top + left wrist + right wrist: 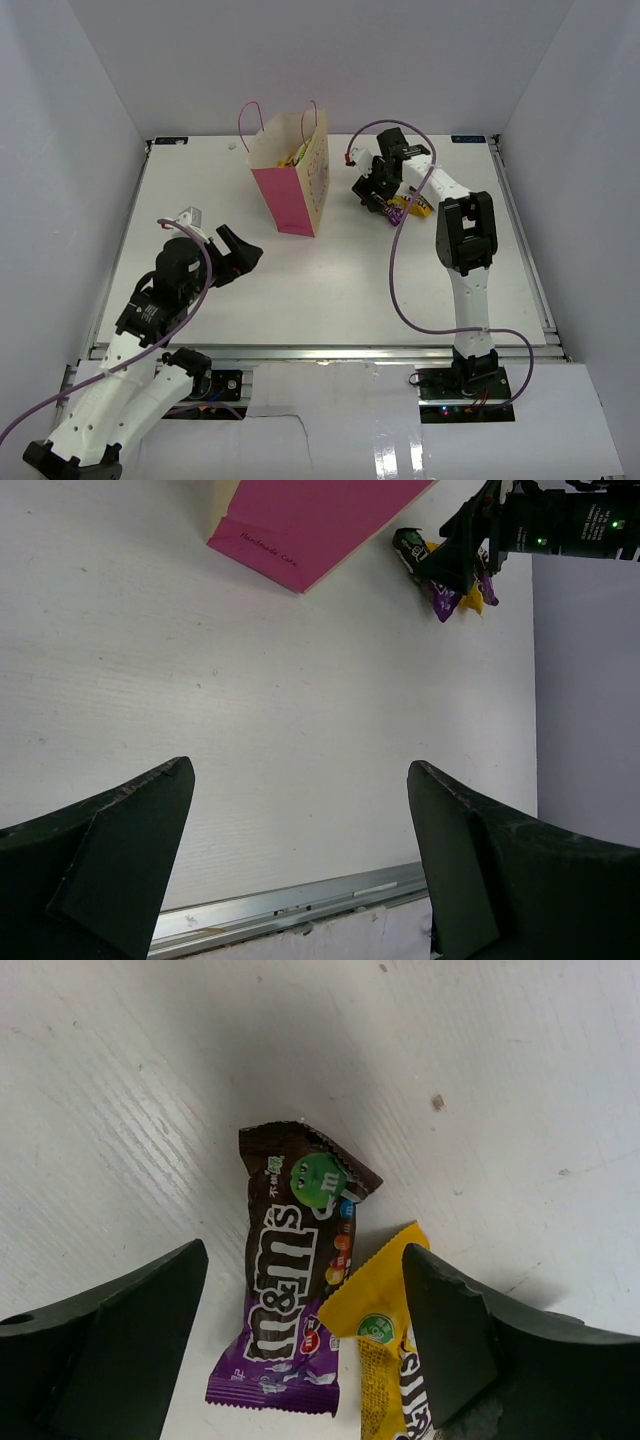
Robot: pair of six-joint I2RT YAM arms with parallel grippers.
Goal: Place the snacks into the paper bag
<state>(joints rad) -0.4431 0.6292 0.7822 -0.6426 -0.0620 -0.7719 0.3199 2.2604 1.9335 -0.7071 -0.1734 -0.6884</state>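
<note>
Right gripper [303, 1260] over brown packet [285, 1310]

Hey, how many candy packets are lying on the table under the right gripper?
3 visible: a brown-purple packet lies inside the open right gripper, and a yellow packet touches its lower right edge, with another brown-purple packet beyond the yellow one. Others may be hidden beneath the gripper.

From high behind the arm bases [468, 372], looked down over the whole table [340, 270]. From the left wrist, sat raised and well back, faced across the table toward the pink bag [310, 520] and the candy packets [445, 595]. From the right wrist, hovered close, pointed straight down on those same candy packets [290, 1290]; also seen, tiny, from the top.
</note>
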